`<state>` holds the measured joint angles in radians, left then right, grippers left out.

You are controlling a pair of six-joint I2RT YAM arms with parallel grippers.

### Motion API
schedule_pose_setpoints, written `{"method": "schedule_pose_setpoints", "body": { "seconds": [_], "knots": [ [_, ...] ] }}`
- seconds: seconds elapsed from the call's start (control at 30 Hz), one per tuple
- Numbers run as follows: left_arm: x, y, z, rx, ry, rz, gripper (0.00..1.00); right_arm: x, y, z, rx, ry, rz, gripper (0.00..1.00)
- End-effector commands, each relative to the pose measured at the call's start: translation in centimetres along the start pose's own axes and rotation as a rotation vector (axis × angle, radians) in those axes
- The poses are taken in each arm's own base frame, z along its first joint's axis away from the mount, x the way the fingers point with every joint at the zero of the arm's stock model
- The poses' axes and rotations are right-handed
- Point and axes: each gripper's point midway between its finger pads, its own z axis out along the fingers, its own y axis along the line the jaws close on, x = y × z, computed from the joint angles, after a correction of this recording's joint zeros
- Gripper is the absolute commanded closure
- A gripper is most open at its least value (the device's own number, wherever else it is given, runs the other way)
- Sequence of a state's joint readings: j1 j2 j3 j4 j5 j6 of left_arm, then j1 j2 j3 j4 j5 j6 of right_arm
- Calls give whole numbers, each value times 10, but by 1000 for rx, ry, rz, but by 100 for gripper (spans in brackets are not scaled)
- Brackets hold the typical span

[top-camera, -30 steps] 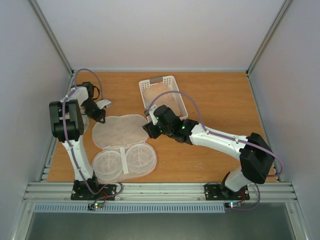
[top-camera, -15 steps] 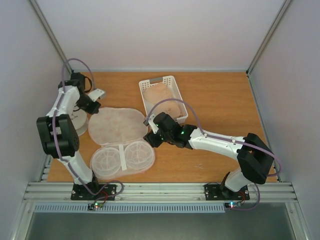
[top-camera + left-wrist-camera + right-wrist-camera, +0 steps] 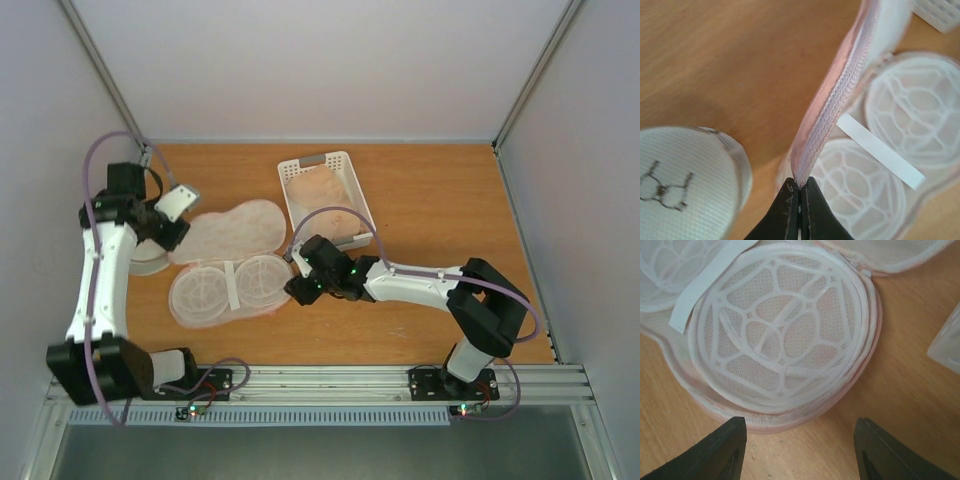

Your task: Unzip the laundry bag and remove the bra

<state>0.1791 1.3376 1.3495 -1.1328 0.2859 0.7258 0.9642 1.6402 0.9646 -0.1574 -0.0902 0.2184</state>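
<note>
- Broadly, a bare wooden table (image 3: 440, 200) with a smooth orange-brown grain carries everything.
- Left arm (image 3: 100, 290) rises from its base along the table's left edge, then bends inward at the wrist towards the bag's far left end.
- Right arm (image 3: 420, 285) lies low and nearly flat, stretched leftward across the table's middle from a sharply folded elbow.
- The laundry bag (image 3: 235, 228) lies unzipped left of centre. Its cream fabric flap is folded back, away from the arm bases. The nearer half shows two round white mesh domes (image 3: 780, 335) ribbed like cobwebs, with a flat white strap (image 3: 880, 150) between them.
- A white perforated plastic basket (image 3: 358, 190) sits at centre back, just beside the bag's right end.
- The bra (image 3: 322, 190), soft and peach-beige, lies inside that basket, not in the bag.
- A round white woven disc (image 3: 680, 175) with a black drawing lies beside the bag's left end, partly under the left arm.
- Left gripper (image 3: 799, 189) is pinched fully closed on the bag's ridged pink zip edge.
- Right gripper (image 3: 800, 426) hovers with jaws spread wide just beside the right dome's rim, holding nothing.
</note>
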Motion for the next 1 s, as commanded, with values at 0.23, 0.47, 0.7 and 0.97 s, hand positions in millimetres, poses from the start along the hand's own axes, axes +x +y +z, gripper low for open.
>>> {"method": "schedule_pose_setpoints", "body": {
  "seconds": [0.23,0.47,0.7,0.97],
  "knots": [
    [87,-72,-1,74,66,336,99,-24,12,-6,-59,-113,62,40],
    [134,-113,13,228,123,438,100,-24,12,-20,-55,-136,50,40],
    [164,-123,30,271,188,504,99,-25,19,-30,-90,-140,-3,40],
    [185,-123,44,278,233,598,99,-29,20,-24,-89,-127,-4,40]
  ]
}}
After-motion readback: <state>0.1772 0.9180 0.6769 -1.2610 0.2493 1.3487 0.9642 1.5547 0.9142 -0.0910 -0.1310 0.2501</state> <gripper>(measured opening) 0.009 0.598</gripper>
